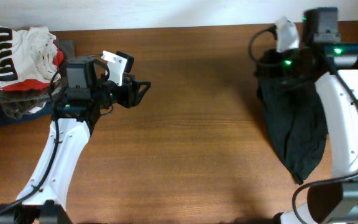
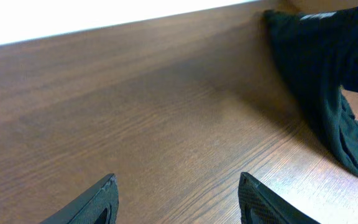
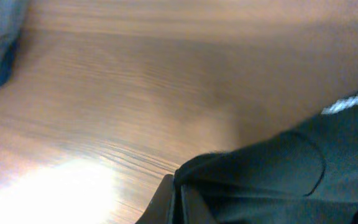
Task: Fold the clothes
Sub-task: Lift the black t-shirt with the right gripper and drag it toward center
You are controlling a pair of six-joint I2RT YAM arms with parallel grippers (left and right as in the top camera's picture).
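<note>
The clothes are one black T-shirt (image 1: 294, 130), bunched and draped in a long heap at the right side of the table, under my right arm. In the right wrist view the black fabric (image 3: 278, 174) fills the lower right, a white label (image 3: 353, 99) shows on it, and my right gripper (image 3: 176, 190) is shut on a fold of it. My left gripper (image 1: 143, 87) is at the back left, pointing right, far from the shirt. In the left wrist view it (image 2: 176, 183) stands open over bare wood, with the shirt (image 2: 328, 81) ahead at the right.
A pile of other garments lies at the back left corner: a white one with black-and-red print (image 1: 17, 56) on top of grey and navy ones (image 1: 14, 107). The brown wooden table (image 1: 197, 137) stretches between the two arms.
</note>
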